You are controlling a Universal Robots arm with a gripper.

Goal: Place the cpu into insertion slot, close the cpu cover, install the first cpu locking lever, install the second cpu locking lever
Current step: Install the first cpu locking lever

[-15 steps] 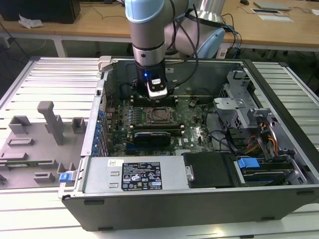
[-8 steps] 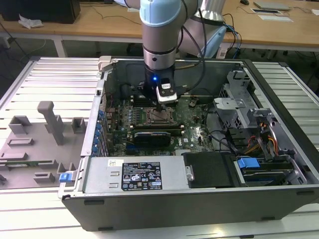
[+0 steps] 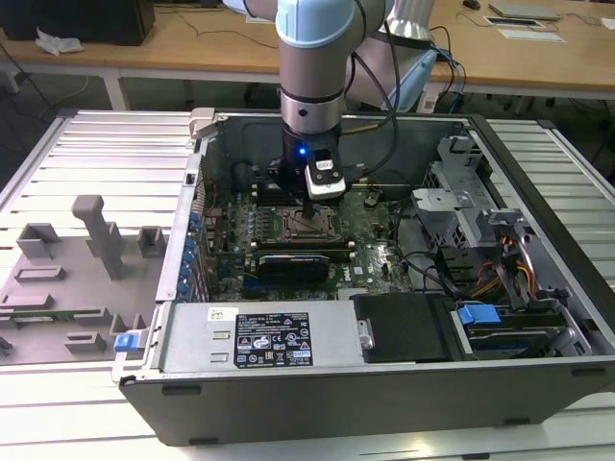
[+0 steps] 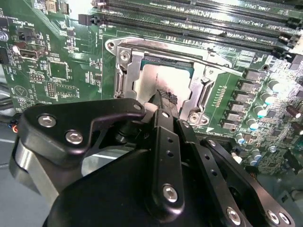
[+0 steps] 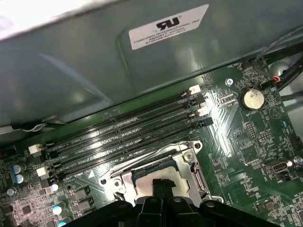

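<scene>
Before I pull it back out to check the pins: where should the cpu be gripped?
By two opposite side edges, coming straight down from above. The cpu lies flat and recessed, with only its smooth top facing up, which offers nothing to pinch. The silver cpu cover seems to overlap its borders, so it would likely have to lift first.

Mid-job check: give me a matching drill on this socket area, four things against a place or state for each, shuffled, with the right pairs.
Things:
1. dull silver-grey square cpu
2. thin silver metal cpu cover
3. black gripper
4. long black memory slots

Places or states:
A. fingertips down on the chip's top
B. lying in the insertion slot
C. empty, beside the socket
D. framing the chip, lowered over the socket

Pairs: 1-B, 2-D, 3-A, 4-C
</scene>
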